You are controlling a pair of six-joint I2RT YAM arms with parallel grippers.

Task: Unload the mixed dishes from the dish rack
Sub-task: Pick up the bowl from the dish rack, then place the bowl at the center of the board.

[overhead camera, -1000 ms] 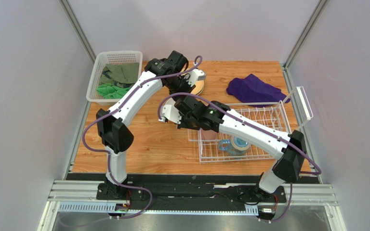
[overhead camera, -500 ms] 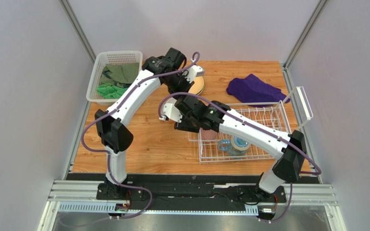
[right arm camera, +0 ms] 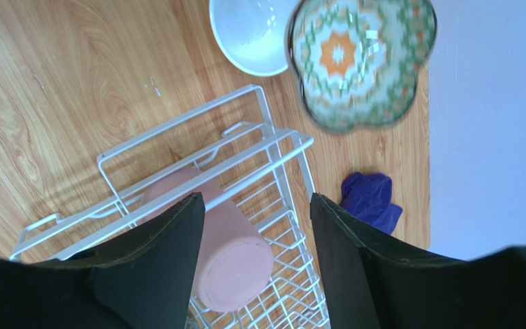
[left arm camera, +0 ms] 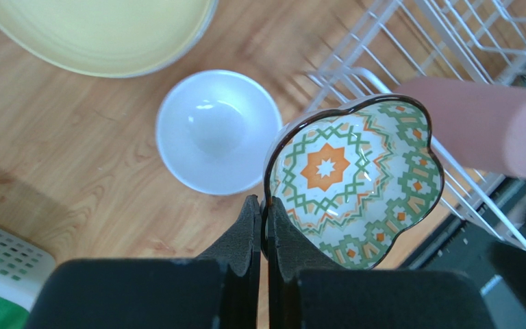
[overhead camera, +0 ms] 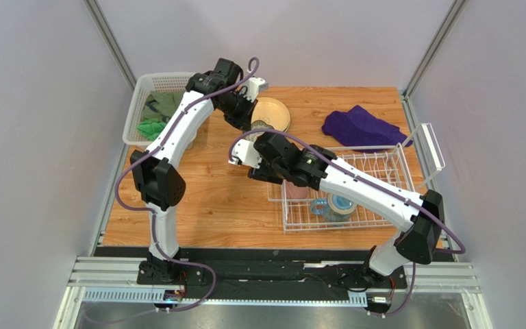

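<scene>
one patterned bowl (left arm camera: 355,181) rim-pinched in left jaws; right jaws wide over dish rack (overhead camera: 375,168) corner.

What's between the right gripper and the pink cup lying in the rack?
Only the dish rack's top wire rail, crossing over the pink cup below the open right gripper, seen in the right wrist view.

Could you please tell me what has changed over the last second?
The left gripper, shut on the patterned bowl, swung left toward the mesh basket, uncovering the cream plate. The right gripper opened, empty, by the dish rack corner. Pink cup, mug and purple cloth stayed put.
</scene>
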